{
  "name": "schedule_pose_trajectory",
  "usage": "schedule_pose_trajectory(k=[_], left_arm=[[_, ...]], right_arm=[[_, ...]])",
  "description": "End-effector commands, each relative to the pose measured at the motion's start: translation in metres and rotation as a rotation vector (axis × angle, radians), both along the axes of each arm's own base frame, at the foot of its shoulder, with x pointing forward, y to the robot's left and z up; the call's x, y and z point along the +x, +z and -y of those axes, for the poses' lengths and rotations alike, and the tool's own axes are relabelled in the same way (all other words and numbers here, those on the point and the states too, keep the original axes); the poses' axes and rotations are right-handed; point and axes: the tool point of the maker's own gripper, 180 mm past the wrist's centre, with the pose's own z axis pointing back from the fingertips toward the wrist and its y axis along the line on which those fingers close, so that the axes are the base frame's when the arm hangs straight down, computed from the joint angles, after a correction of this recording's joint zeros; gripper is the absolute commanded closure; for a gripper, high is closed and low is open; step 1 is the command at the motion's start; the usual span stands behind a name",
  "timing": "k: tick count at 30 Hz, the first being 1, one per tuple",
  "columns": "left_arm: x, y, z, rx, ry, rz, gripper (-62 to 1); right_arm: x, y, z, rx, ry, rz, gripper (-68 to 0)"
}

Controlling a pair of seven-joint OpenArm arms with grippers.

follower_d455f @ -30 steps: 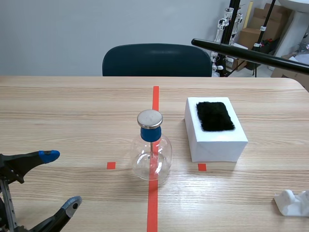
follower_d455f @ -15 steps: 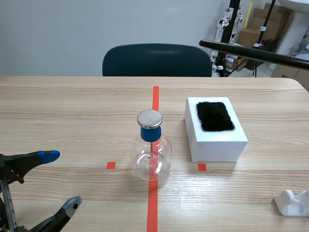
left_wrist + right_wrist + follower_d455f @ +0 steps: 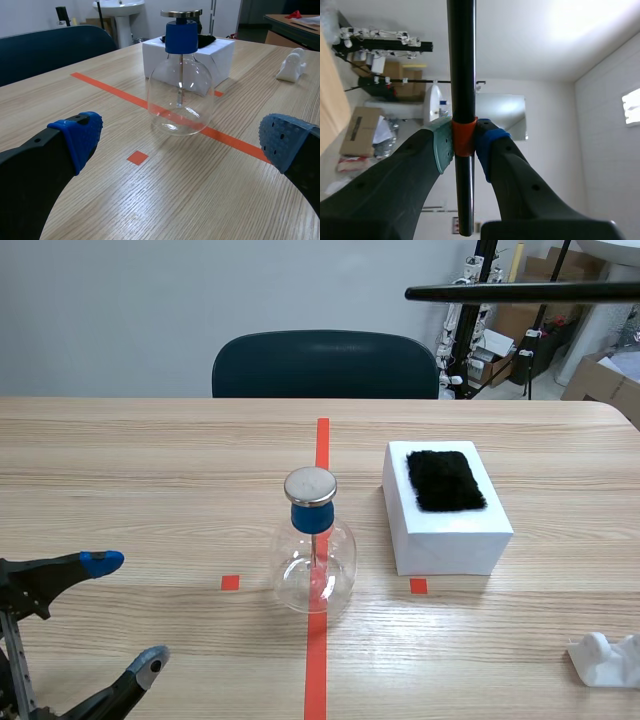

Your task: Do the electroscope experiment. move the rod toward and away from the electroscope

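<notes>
While left gripper gapes, right gripper clamps the level rod, tip pointing left.

Left claw black with dotted blue pads; right claw pads grey-green and blue.

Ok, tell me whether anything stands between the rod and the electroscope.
Nothing visible does. The right gripper holds the rod between its fingers, high above the table; only air separates it from the electroscope. The white box sits beside it, seemingly below that path.
</notes>
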Motion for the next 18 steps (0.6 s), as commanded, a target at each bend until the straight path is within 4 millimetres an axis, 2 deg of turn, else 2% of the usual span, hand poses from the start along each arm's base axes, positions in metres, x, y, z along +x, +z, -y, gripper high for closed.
schedule_pose_trajectory(k=[1, 6, 11, 18], left_arm=[[0.004, 0.008, -0.003, -0.017, 0.007, 0.028, -62.3], [0.004, 0.008, -0.003, -0.017, 0.007, 0.028, -62.3], [0.004, 0.008, -0.003, -0.017, 0.007, 0.028, -62.3], [0.004, 0.008, -0.003, -0.017, 0.007, 0.028, -62.3]], right_arm=[[0.007, 0.01, -0.004, -0.028, 0.011, 0.03, 0.3], [0.022, 0.017, -0.023, -0.114, 0.067, 0.051, 0.3], [0.035, 0.014, -0.046, -0.195, 0.14, 0.045, 0.3], [0.05, -0.006, -0.063, -0.321, 0.203, 0.045, 0.3]])
